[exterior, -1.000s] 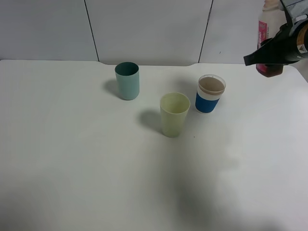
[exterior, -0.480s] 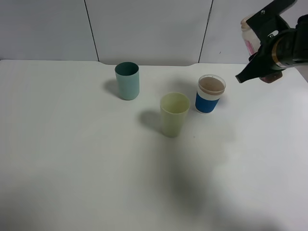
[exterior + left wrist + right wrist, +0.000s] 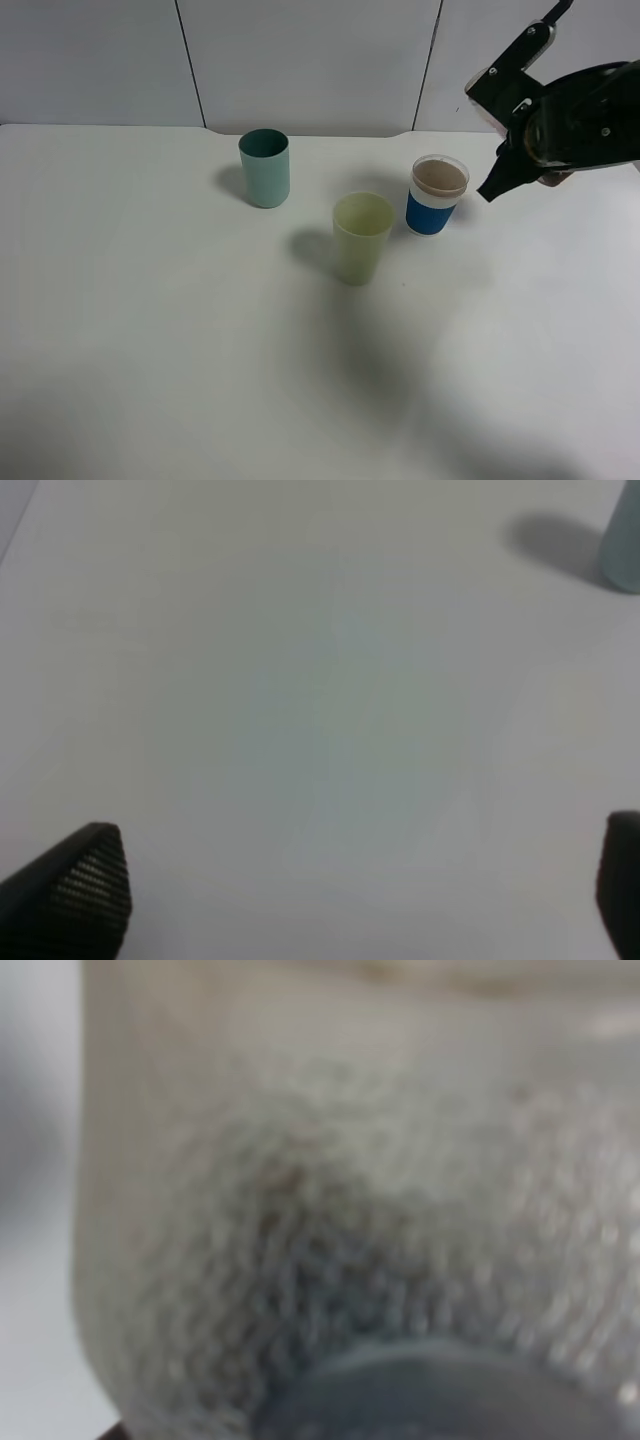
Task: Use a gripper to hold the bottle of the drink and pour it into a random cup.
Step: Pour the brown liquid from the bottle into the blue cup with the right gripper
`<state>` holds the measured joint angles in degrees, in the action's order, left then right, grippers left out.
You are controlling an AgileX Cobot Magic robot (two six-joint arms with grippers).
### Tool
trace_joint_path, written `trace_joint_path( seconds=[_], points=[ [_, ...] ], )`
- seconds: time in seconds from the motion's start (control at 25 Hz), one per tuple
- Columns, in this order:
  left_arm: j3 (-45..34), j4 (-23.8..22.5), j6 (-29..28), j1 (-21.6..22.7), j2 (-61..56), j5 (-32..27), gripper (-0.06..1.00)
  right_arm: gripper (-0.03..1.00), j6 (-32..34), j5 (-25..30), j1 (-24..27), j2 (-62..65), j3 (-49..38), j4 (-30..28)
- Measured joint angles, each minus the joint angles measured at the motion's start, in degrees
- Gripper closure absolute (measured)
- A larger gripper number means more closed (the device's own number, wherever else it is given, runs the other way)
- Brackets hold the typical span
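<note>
My right gripper (image 3: 520,125) hangs in the air at the back right, just right of and above the cup (image 3: 437,195). The cup is white with a blue band and holds brownish liquid. The gripper is shut on the bottle of the drink. In the exterior high view the black jaws hide almost all of the bottle. In the right wrist view its translucent wall (image 3: 350,1160) fills the picture. My left gripper (image 3: 350,890) is open and empty over bare white table, and it is out of the exterior high view.
A teal tumbler (image 3: 264,168) stands at the back left of the cups, and its edge shows in the left wrist view (image 3: 625,540). A pale yellow-green tumbler (image 3: 362,238) stands in front of and to the left of the cup. The white table (image 3: 150,350) ends at a grey wall behind.
My right gripper has carried the bottle left and a little lower, toward the blue-band cup, and has turned so that the bottle is tilted. The cups have not moved.
</note>
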<state>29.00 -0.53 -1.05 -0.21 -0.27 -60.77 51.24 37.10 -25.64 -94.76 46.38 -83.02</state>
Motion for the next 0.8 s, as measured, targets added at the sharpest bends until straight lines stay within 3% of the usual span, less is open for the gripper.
trace_joint_path(
  seconds=[0.56, 0.8],
  points=[
    [0.0, 0.0, 0.0, 0.0, 0.0, 0.0, 0.02, 0.61, -1.8, 6.6, -3.5, -4.1, 0.1, -2.1],
    [0.0, 0.0, 0.0, 0.0, 0.0, 0.0, 0.02, 0.61, -8.3, 9.9, -4.2, -4.7, 0.3, -2.4]
  ],
)
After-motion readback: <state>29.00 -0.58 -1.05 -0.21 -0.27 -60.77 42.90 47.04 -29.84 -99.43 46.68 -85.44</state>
